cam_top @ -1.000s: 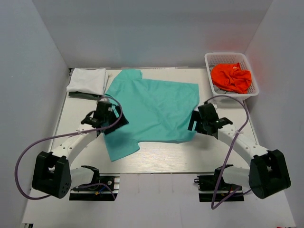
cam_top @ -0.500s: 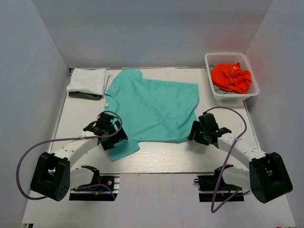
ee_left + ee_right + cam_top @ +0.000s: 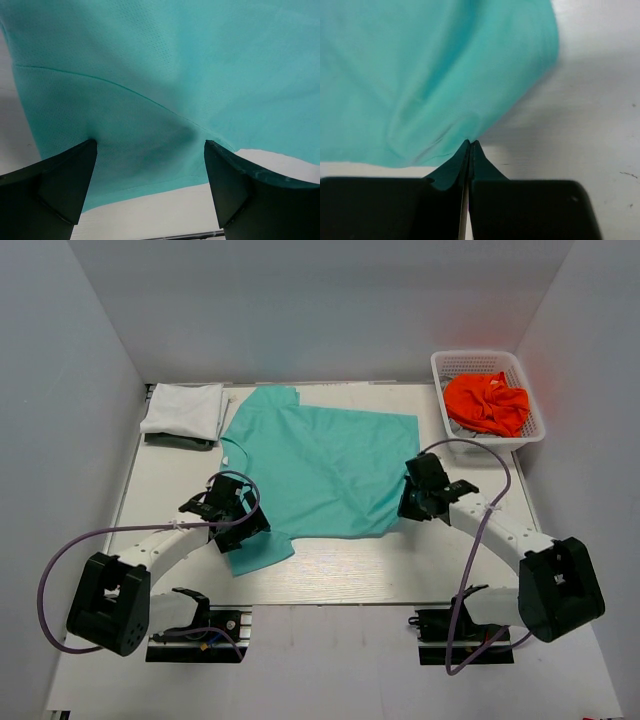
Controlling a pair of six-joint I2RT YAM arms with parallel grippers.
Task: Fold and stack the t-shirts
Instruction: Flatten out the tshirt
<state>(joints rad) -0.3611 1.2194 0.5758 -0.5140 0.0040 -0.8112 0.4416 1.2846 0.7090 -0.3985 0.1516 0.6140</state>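
Top external: teal t-shirt (image 3: 320,465) grasp.
With right gripper (image 3: 407,508) shut beside 4 o'clock hem, close spread-jawed left gripper (image 3: 238,527) squarely on 8 o'clock sleeve.

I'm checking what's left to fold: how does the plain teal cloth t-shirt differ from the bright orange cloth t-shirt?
The teal t-shirt lies spread nearly flat; the orange t-shirt sits crumpled in a heap. The teal one is on the white table, the orange one inside the white plastic mesh basket. The right gripper is shut beside the teal one's edge; no gripper touches the orange one. Both are unfolded.
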